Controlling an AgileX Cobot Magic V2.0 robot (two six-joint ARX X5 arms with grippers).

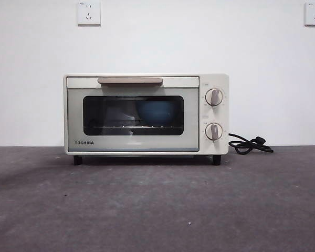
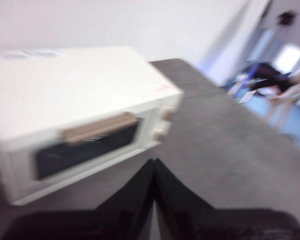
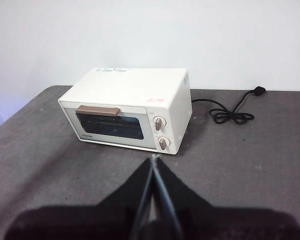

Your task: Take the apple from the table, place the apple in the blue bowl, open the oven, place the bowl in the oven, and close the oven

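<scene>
The oven has a smooth cream shell and a glossy dark glass window. The table looks matt, mottled grey.

left gripper closed, right gripper closed

The left wrist view is blurred; the blue bowl sits dim behind the oven glass, apple unseen

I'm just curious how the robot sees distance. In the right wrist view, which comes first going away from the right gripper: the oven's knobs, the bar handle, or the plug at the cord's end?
From the right gripper, jaws shut:
1. Knobs, on the oven's near front corner.
2. Bar handle, farther along the door.
3. Plug, by the back wall.
</scene>
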